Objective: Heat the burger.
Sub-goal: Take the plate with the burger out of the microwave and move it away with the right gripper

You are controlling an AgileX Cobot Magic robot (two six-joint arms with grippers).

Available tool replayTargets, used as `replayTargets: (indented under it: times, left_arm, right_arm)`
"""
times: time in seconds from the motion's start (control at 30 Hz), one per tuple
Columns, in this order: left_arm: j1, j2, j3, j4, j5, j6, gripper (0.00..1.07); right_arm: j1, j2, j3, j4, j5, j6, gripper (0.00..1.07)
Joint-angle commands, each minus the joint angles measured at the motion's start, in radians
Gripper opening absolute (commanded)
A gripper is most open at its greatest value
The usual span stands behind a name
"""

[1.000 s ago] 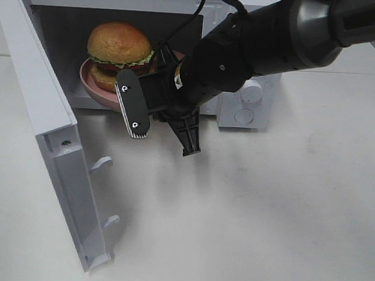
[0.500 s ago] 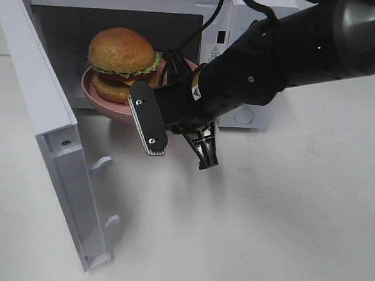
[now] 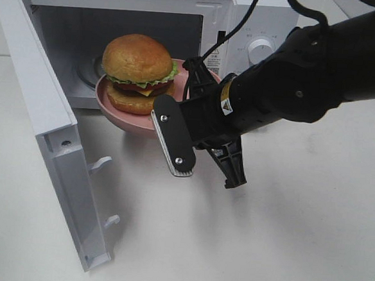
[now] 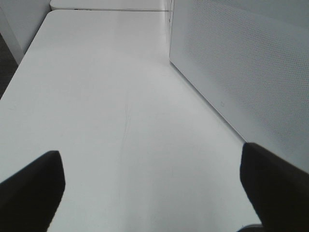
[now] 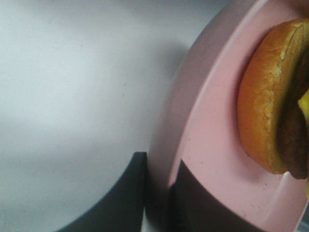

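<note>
The burger (image 3: 138, 60) with its golden bun lies on a pink plate (image 3: 122, 115) at the mouth of the open microwave (image 3: 152, 3), partly out over the table. My right gripper (image 3: 193, 83) is shut on the plate's right rim. The right wrist view shows its dark fingers (image 5: 120, 193) pinching the pink plate (image 5: 207, 145) beside the burger (image 5: 270, 111). My left gripper (image 4: 152, 193) is open over bare table, nothing between its fingertips, and it is outside the exterior high view.
The microwave door (image 3: 42, 104) stands swung open at the left, with two hooks on its inner edge. A control knob (image 3: 261, 50) shows behind the right arm. A perforated white wall (image 4: 241, 63) stands beside the left gripper.
The right gripper has drawn the plate with the burger to the right and toward the front, from deeper in the microwave cavity to its mouth. The left gripper has stayed open.
</note>
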Motion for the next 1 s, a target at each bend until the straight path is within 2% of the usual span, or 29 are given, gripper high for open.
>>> replayTargets:
  times: [0.03,0.53,1.0]
  left_arm:
    - [-0.001,-0.018,0.002,0.003,-0.014,-0.003,0.93]
    - [-0.001,-0.018,0.002,0.003,-0.014,-0.003,0.93]
    - [-0.001,-0.018,0.002,0.003,-0.014,-0.003,0.93]
  right_arm:
    - [-0.002,-0.085,0.058,-0.009,-0.048,0.009,0.0]
    - [-0.002,-0.324,0.291,-0.009,-0.046,0.009,0.0]
    - [-0.002,-0.548,0.438,-0.009,0.036,0.009,0.0]
